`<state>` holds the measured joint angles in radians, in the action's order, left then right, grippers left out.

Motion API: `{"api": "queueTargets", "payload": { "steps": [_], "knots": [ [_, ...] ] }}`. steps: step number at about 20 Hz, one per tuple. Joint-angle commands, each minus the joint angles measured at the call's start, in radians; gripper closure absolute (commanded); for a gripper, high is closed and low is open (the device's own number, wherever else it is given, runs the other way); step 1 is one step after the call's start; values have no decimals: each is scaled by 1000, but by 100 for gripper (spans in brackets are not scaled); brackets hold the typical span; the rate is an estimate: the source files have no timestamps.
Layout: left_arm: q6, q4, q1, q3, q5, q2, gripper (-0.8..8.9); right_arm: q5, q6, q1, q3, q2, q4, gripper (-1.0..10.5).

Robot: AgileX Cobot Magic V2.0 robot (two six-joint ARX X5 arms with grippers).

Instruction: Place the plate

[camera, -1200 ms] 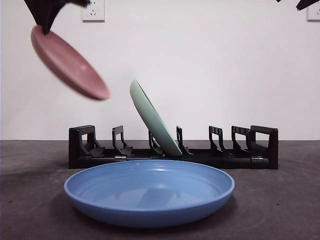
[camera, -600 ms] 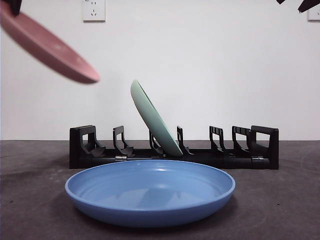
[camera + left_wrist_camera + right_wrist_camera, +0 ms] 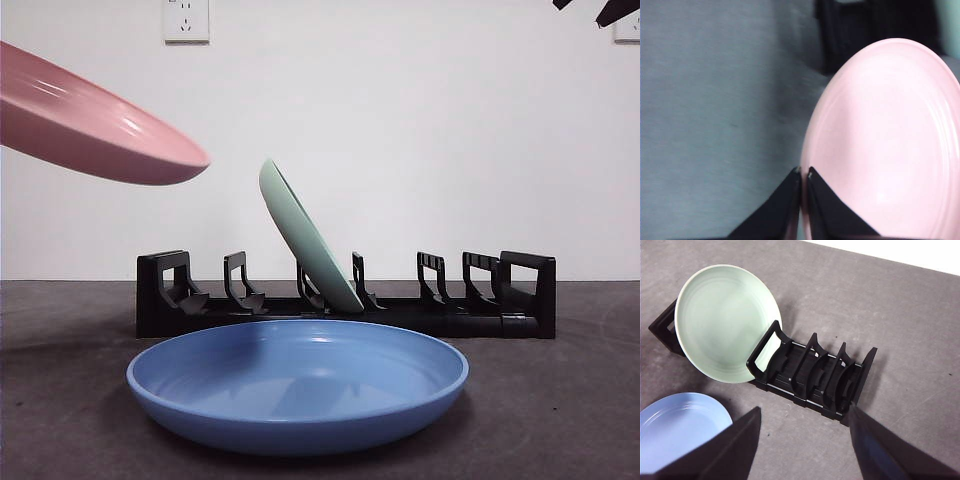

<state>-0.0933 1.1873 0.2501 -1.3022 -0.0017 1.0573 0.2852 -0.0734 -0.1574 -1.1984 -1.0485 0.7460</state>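
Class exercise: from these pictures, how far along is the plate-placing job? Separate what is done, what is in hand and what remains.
Done: the green plate already leans in a slot of the black rack. In hand: the left gripper is shut on the rim of the pink plate, held in the air in front of the rack, to the left. Left: setting down the pink plate; the blue plate lies flat on the table. The right gripper waits open above.

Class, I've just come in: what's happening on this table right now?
The left pincer is shut on the rim of a pink plate, holding it in the air in front of the black rack, to the left. A green plate leans in a middle slot; a blue plate lies flat in front. The right pincer waits open, high up.
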Motion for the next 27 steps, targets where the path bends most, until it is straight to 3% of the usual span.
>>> {"api": "queueTargets", "payload": {
  "steps": [1, 6, 9, 17, 23, 27],
  "knots": [
    [-41, -47, 3, 97, 82, -84, 806, -1, 11, -4, -16, -8, -2, 669],
    [-129, -168, 4, 347, 276, -198, 806, -2, 11, -4, -16, -8, 19, 669],
    [-191, -285, 8, 438, 335, -210, 806, -1, 11, -4, -16, -8, 26, 669],
    [-294, -527, 47, 573, 344, -123, 806, -2, 11, -4, -16, -8, 25, 669],
    [-373, -675, 114, 581, 335, 20, 806, -2, 11, -4, -16, -8, 25, 669],
    [-399, -742, 178, 581, 250, 128, 806, -2, 11, -4, -16, -8, 25, 669]
  ]
}}
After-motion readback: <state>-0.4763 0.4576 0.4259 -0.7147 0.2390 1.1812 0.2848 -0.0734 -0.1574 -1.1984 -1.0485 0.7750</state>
